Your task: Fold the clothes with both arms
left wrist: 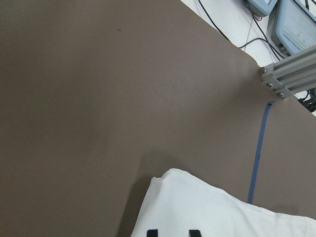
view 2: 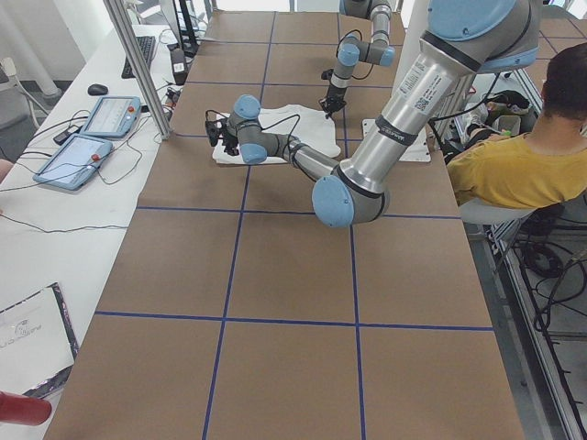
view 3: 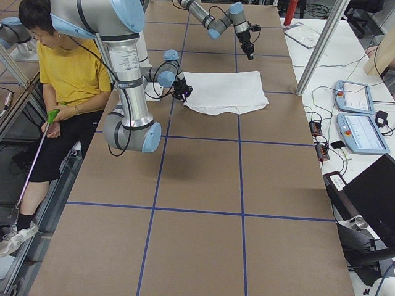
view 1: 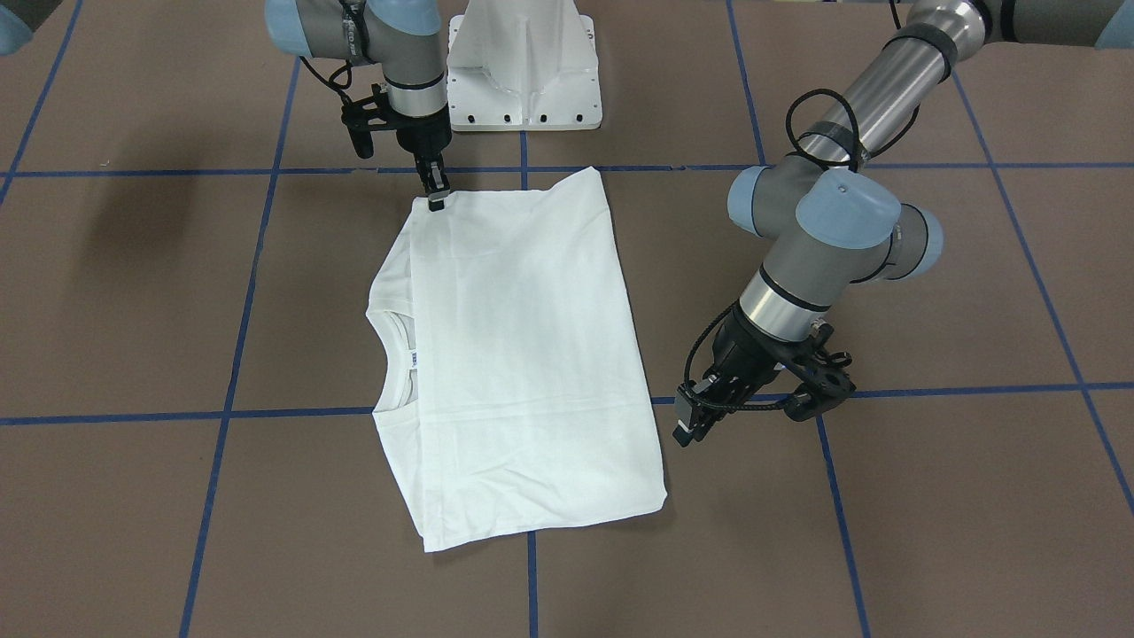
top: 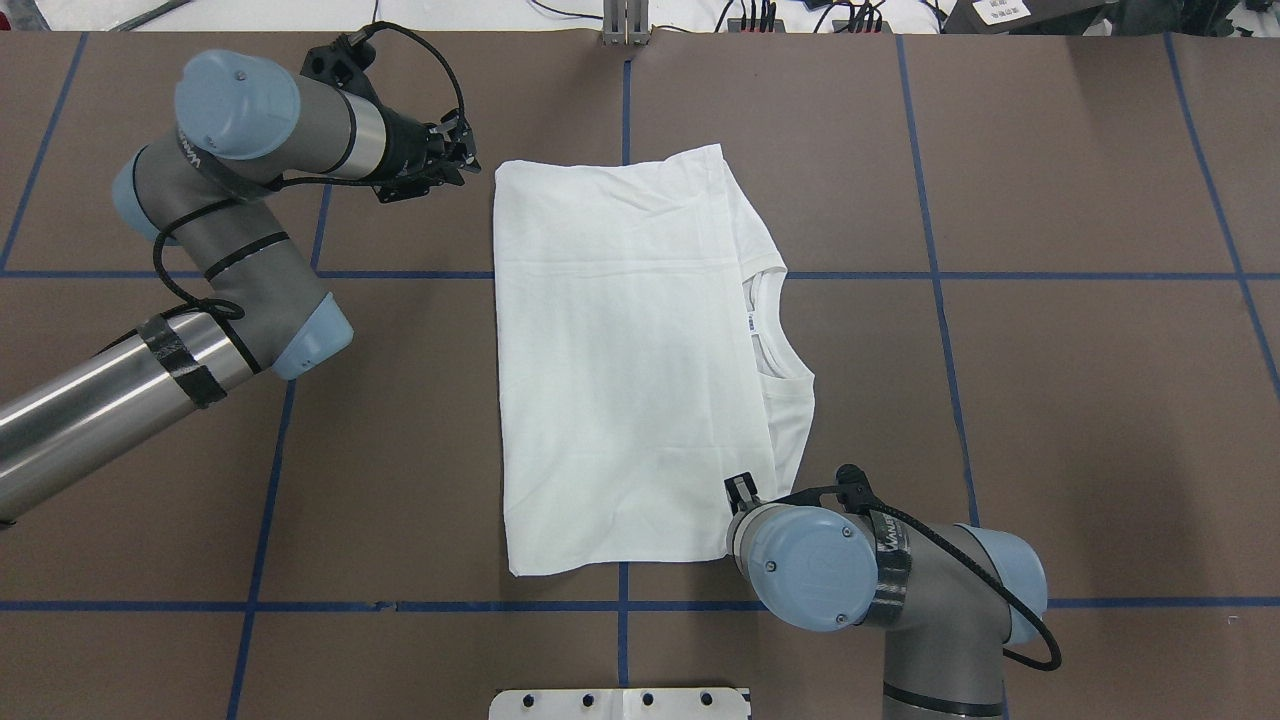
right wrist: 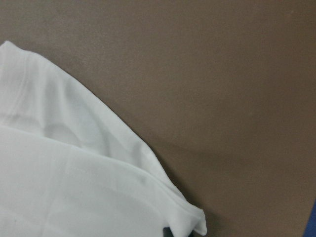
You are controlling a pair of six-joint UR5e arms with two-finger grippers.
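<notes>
Overhead exterior view: the white T-shirt [top: 620,350] is seen lying flat at the middle of the brown surface [top: 1050,400]. It is doubled over once, so that a plain upper layer covers most of it. Only a strip with the ribbed collar [top: 775,335] and its small label is left showing on the robot's right side. No sleeves are seen; they are presumably tucked inside.

The left pincer [top: 462,160] is held just beside the far corner of the folded edge, apart from the cloth. In the left wrist view its two fingertips [left wrist: 152,232] are shown spread, with nothing gripped and the cloth corner lying below them. The right pincer [top: 738,488] is set at the near corner of the upper layer, touching the cloth. Its jaws look narrow in the front-facing view, with the fabric pinched between them.

The step in hand is judged to be the close of one fold, or the set-up for the next. The garment is taken to be roughly halfway: a broad rectangle, not yet reduced to a compact packet. For the next move a matched pair of corners is called for, one per arm, with both layers caught together so that the upper one is not dragged off alone. The corners should then be lifted and carried across evenly, so that the edge is laid straight and the few creases are not pressed in
</notes>
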